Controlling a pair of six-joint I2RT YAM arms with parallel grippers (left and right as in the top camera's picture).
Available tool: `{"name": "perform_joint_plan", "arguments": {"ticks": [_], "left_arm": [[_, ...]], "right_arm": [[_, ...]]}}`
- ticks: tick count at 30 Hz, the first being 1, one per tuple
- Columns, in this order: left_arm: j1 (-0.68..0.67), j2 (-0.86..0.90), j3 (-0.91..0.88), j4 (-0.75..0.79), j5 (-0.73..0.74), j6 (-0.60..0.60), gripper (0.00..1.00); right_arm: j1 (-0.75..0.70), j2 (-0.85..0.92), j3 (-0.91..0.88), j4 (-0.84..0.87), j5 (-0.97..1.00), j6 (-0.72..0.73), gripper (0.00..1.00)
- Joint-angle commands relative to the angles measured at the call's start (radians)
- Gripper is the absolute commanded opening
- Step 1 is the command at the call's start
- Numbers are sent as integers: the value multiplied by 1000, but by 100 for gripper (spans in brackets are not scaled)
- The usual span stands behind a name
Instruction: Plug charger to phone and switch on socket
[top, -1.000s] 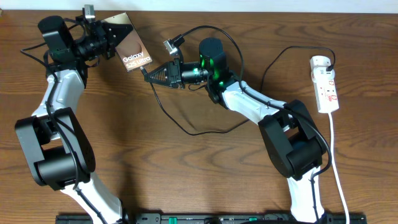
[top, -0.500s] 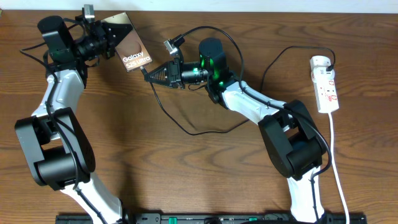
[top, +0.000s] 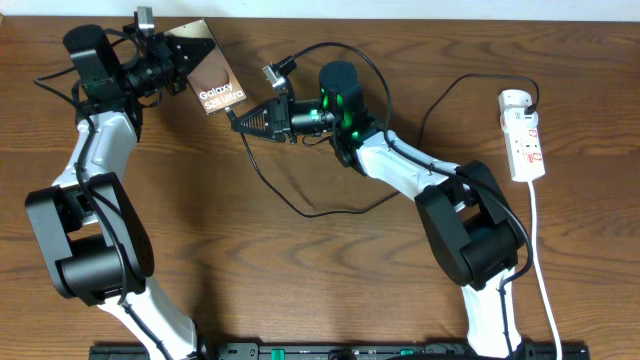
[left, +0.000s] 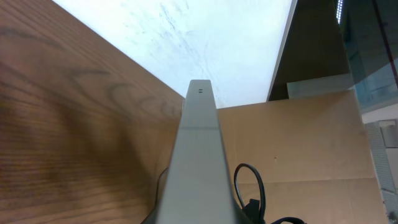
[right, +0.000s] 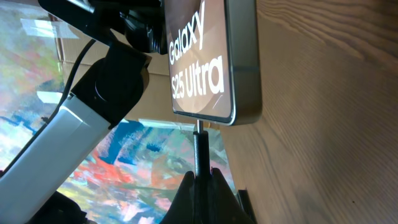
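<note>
My left gripper (top: 172, 62) is shut on the phone (top: 212, 78), a bronze slab with white "Galaxy S25 Ultra" lettering, and holds it tilted above the table's far left. In the left wrist view only the phone's grey edge (left: 199, 155) shows. My right gripper (right: 200, 177) is shut on the black plug of the charger (right: 199, 146). The plug's metal tip touches the phone's (right: 205, 56) lower edge; how deep it sits cannot be told. The charger's thin black cable (top: 300, 208) loops over the table to the socket (top: 524, 140), a white power strip at the far right.
A white cord (top: 545, 290) runs from the socket toward the table's front edge. The right arm (top: 410, 175) stretches across the middle of the wooden table (top: 300, 290). Both arm bases stand near the front edge.
</note>
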Motion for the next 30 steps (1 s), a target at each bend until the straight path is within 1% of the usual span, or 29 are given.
{"name": "perform_joint_plan", "arguments": {"ticks": [1, 30], "left_arm": [[-15, -3, 9, 9, 40, 6, 7], [-14, -3, 9, 9, 59, 5, 7]], "right_arm": [[5, 3, 6, 9, 50, 6, 1], [-21, 3, 5, 21, 49, 4, 1]]}}
